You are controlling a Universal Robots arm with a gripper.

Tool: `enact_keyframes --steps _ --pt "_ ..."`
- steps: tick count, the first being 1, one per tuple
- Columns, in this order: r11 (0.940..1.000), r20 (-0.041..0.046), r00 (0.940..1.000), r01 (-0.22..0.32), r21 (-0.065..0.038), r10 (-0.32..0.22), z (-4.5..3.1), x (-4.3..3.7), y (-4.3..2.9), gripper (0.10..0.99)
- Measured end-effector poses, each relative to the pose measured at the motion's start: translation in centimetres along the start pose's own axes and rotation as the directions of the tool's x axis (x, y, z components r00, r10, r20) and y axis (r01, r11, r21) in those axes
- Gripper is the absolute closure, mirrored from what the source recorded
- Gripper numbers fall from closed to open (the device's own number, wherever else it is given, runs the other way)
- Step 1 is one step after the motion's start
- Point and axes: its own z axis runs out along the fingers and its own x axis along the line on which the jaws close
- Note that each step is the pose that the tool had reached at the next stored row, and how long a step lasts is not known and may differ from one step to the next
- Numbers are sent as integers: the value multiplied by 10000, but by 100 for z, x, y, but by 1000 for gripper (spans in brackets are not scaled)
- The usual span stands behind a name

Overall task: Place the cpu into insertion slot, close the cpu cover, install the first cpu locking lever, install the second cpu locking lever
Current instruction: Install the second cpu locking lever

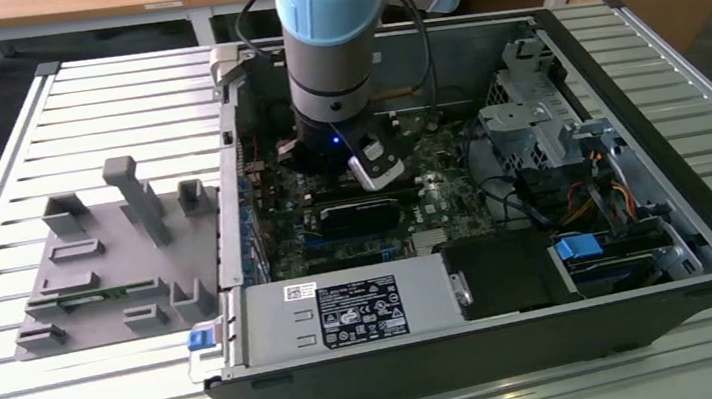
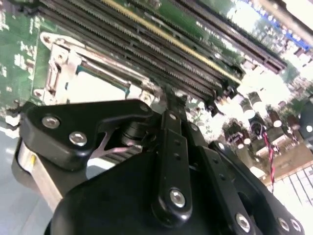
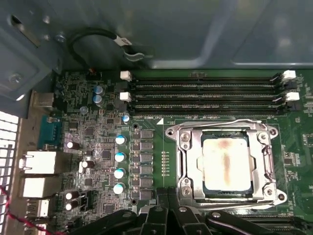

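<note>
In the first wrist view the cpu (image 3: 224, 164), a pale square chip with a brownish smear, lies in the insertion slot (image 3: 205, 188) on the green board. The silver cpu cover (image 3: 188, 147) lies flat around it. A thin wire locking lever (image 3: 220, 122) runs along one edge of the cover and another (image 3: 270, 159) along the opposite edge. My gripper (image 3: 168, 197) hangs just beside the socket, shut, with nothing in it. In the second wrist view its black linkage (image 2: 171, 147) hides part of the cpu (image 2: 98, 88) and cover (image 2: 58, 63). The arm (image 1: 332, 51) reaches down into the case.
Black memory slots (image 3: 205, 90) run along the socket's far side, and blue-topped capacitors (image 3: 120, 164) stand beside it. The open computer case (image 1: 669, 123) rests on a slatted table, with a grey power supply (image 1: 342, 312) at its front and a grey fixture (image 1: 108, 258) at the exterior view's left.
</note>
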Motion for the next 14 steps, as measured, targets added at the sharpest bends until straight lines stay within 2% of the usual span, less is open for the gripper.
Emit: enact_keyframes --steps 14 --pt "10000 -7 10000 -3 3 3 -205 4 54 980"
